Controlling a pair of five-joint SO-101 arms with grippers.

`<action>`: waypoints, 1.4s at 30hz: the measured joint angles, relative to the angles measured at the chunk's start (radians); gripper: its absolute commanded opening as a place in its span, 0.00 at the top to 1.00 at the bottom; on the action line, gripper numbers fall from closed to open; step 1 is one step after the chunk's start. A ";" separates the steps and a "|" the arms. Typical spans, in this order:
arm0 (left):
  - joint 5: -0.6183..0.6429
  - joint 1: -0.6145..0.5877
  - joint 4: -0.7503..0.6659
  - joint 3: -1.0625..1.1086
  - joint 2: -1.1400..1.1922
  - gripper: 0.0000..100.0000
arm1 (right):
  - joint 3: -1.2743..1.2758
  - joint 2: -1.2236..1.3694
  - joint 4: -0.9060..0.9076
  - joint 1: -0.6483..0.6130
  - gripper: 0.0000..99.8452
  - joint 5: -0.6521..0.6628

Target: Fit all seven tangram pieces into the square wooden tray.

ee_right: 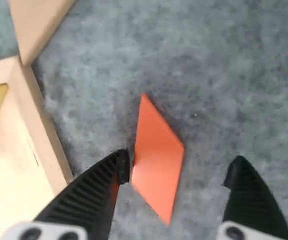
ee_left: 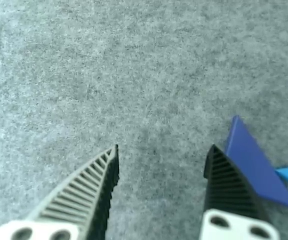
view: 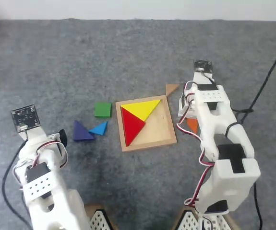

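On the grey felt table (view: pixel 128 52) the square wooden tray (view: pixel 164 134) sits between the two arms, with a yellow triangle (view: pixel 141 109) and a red triangle (view: pixel 132 125) lying inside it, edge to edge. The rest of its floor is bare wood.

Outside the tray, a green square (view: pixel 102 109), a dark blue triangle (view: pixel 81 131) and a small light blue triangle (view: pixel 99 128) lie on the side of the left arm. A plain wooden triangle (view: pixel 172 88) lies just off the tray's far corner.

The orange piece (ee_right: pixel 156 157) is mostly hidden under the right arm in the high view. The right wrist view shows it whole, a parallelogram flat on the felt beside the tray's rim. The right gripper (ee_right: pixel 181 159) is spread wide over it, one fingertip (ee_right: pixel 121 162) at its edge and possibly touching, though that is hard to make out.

The left gripper (ee_left: pixel 164 150) is also open and holds nothing. It hangs over bare felt, with the dark blue triangle just beside one finger (ee_left: pixel 226 180) and the light blue one cut off at the frame edge.
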 measured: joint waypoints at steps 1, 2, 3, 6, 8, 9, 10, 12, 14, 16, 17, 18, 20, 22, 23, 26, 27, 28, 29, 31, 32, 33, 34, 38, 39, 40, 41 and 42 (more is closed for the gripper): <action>0.000 0.000 0.000 0.000 0.000 0.73 | -0.005 0.002 0.000 0.002 0.75 0.005; 0.000 0.000 0.000 0.000 0.000 0.73 | -0.012 0.002 0.000 0.005 0.76 0.008; 0.000 0.000 0.000 0.000 0.000 0.73 | -0.017 0.002 0.006 0.009 0.76 0.009; 0.000 -0.002 0.000 0.000 0.000 0.73 | -0.051 0.002 0.011 0.058 0.76 0.009; 0.000 -0.002 0.000 0.000 0.000 0.73 | -0.071 0.017 0.011 0.098 0.76 0.015; 0.000 -0.002 0.000 0.000 0.000 0.73 | -0.081 0.037 0.011 0.110 0.76 0.020; 0.000 -0.002 0.000 0.000 0.000 0.73 | -0.089 0.061 0.011 0.117 0.76 0.034; 0.000 -0.002 0.000 0.000 0.000 0.73 | -0.109 0.114 0.012 0.115 0.76 0.068; 0.000 0.000 0.000 0.000 0.000 0.73 | -0.146 0.144 0.040 0.110 0.76 0.080; 0.000 -0.002 0.000 0.000 0.000 0.73 | -0.192 0.169 0.083 0.115 0.76 0.083; 0.000 -0.002 0.000 0.000 0.000 0.73 | -0.207 0.180 0.097 0.117 0.76 0.083; 0.000 -0.002 0.000 0.000 0.000 0.73 | -0.218 0.189 0.104 0.117 0.76 0.083; 0.000 0.000 0.000 0.000 0.000 0.73 | -0.233 0.199 0.118 0.120 0.76 0.084; 0.000 0.000 0.000 0.000 0.000 0.73 | -0.242 0.201 0.133 0.130 0.77 0.089; 0.000 0.000 0.000 0.000 0.000 0.73 | -0.245 0.201 0.143 0.138 0.77 0.089; 0.000 0.000 0.000 0.000 0.000 0.73 | -0.242 0.170 0.157 0.150 0.77 0.092; 0.000 -0.002 0.000 0.000 0.000 0.73 | -0.238 0.153 0.166 0.157 0.77 0.092; 0.000 -0.002 0.000 0.000 0.000 0.73 | -0.227 0.127 0.167 0.160 0.77 0.092; 0.000 -0.002 0.000 0.000 0.000 0.73 | -0.212 0.097 0.170 0.161 0.77 0.092; 0.000 -0.002 0.000 0.000 0.000 0.73 | -0.167 0.032 0.172 0.155 0.77 0.106; 0.000 -0.002 0.000 0.000 0.000 0.73 | -0.138 0.002 0.173 0.150 0.77 0.127; 0.000 -0.002 0.000 0.000 0.000 0.73 | -0.107 -0.026 0.173 0.140 0.77 0.146; 0.000 -0.002 0.000 0.000 0.000 0.73 | -0.074 -0.051 0.164 0.127 0.77 0.160; 0.000 0.000 0.000 0.000 0.000 0.73 | 0.041 -0.110 0.089 0.068 0.76 0.180; 0.000 0.000 0.000 0.000 0.000 0.73 | 0.057 -0.115 0.072 0.058 0.76 0.180; 0.000 -0.002 0.000 0.000 0.000 0.73 | 0.071 -0.118 0.054 0.049 0.76 0.180; 0.000 -0.002 0.000 0.000 0.000 0.73 | 0.080 -0.120 0.038 0.040 0.76 0.180; 0.000 -0.002 0.000 0.000 0.000 0.73 | 0.081 -0.120 0.026 0.032 0.76 0.180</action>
